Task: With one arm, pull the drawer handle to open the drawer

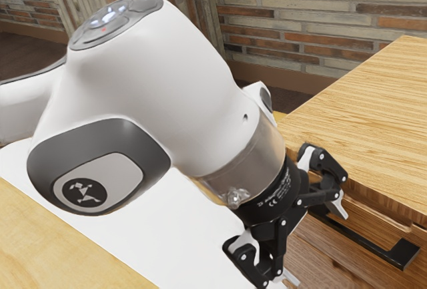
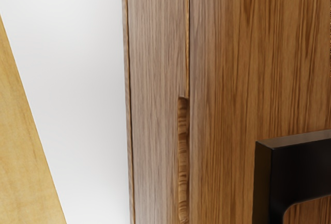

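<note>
- Reaching toward the cabinet, the gripper (image 1: 313,242) has its two black fingers spread wide and grips nothing.
- The black handle (image 1: 373,242) sits just ahead of the fingertips. Its near end is close beside the upper finger; I cannot tell whether they touch.
- The handle is a straight bar lying flat along the drawer front (image 1: 333,262). Its long axis runs level, parallel to the cabinet's top edge, leading away from the hand, and a short leg turns in toward the wood at its far end.
- The cabinet top (image 1: 373,115) is pale, striped wood, above and beyond the hand; the drawer front is darker brown.
- Under the arm lies a white surface (image 1: 167,235), with a light wooden tabletop (image 1: 47,249) in the near left foreground.
- A brick wall (image 1: 320,15) closes the room beyond the cabinet.
- A black and white emblem (image 1: 83,192) marks the arm's grey joint cap. Small white print on the wrist collar (image 1: 277,192) is too fine to read.
</note>
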